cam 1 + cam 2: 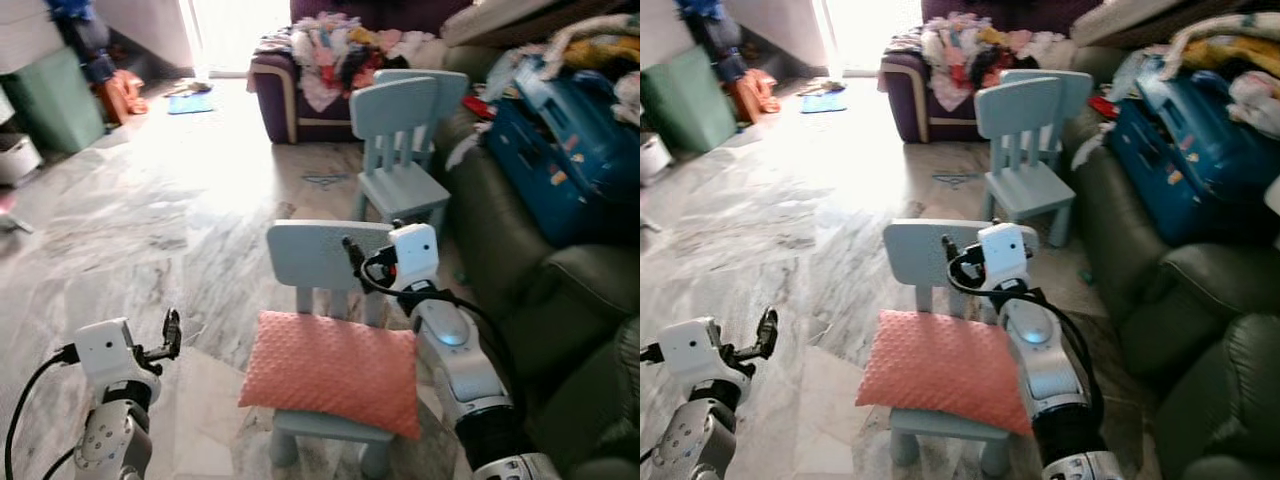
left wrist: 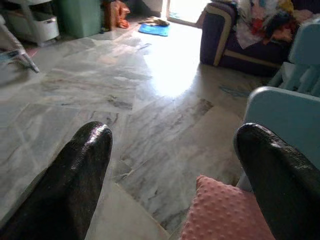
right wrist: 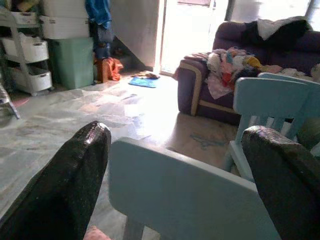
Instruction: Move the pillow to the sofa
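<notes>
A salmon-pink dotted pillow (image 1: 335, 370) lies flat on the seat of a small pale-blue child's chair (image 1: 315, 250) just in front of me. My right gripper (image 3: 177, 134) hovers open on the near side of the chair's backrest, empty, with the pillow below it. Lower left, my left gripper (image 2: 172, 132) is held open over the marble floor, a short way left of the pillow's corner (image 2: 225, 215), touching nothing. The dark green sofa (image 1: 540, 275) runs along the right, close beside the chair.
A blue suitcase (image 1: 560, 150) and loose clothes cover the sofa's far part. A second pale-blue chair (image 1: 400, 130) stands farther ahead. A purple armchair (image 1: 290, 100) piled with clothes is at the back. Storage bins (image 1: 45, 105) line the far left. Open marble floor (image 1: 150, 220) lies left.
</notes>
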Tool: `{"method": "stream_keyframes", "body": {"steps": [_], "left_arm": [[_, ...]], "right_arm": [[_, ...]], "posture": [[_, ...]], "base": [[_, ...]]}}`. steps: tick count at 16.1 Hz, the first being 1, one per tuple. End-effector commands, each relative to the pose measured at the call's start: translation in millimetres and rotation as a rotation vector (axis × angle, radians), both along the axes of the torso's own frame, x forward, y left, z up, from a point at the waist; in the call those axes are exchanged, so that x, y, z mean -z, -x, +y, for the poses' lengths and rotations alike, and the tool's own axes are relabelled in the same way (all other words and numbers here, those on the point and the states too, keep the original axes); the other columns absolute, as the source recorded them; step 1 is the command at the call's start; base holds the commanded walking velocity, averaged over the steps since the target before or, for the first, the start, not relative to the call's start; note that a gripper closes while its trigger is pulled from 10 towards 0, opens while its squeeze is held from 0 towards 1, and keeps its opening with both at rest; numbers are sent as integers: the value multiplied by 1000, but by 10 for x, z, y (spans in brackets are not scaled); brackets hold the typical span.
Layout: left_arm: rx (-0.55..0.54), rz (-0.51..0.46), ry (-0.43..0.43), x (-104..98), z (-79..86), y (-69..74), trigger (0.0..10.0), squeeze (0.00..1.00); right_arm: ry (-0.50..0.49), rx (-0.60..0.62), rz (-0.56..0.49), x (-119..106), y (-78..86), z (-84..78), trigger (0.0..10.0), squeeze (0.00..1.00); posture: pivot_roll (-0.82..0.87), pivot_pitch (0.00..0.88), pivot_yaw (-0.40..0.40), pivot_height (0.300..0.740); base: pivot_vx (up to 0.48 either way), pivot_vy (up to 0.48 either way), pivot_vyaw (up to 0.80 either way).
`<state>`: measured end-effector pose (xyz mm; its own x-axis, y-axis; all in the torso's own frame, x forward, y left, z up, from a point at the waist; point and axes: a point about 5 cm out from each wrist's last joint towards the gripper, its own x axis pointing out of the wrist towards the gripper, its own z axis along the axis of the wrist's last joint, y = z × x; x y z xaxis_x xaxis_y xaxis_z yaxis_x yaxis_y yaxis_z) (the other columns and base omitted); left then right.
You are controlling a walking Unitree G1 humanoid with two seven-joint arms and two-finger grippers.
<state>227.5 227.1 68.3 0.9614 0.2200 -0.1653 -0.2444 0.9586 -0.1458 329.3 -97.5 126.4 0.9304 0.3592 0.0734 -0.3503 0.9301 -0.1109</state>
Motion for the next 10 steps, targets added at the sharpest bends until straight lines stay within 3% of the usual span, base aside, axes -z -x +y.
{"method": "stream_keyframes", "body": {"steps": [1,7,10], "left_arm": [[-7,-14,-4,-25,20,12,10000,0],[0,-19,20,-17,-11,18,10000,0],[-17,-3,21,11,-15,25,10000,0]], "right_arm": [[2,-11,-4,-13,4,31,10000,0],[4,-10,-2,-6,10,32,10000,0],[6,-10,-3,-5,13,26,10000,0]], "posture": [[-99,13,47,740],[-102,15,48,740],[-103,17,46,740]], "base": [[345,0,0],[325,0,0],[0,0,0]]}}
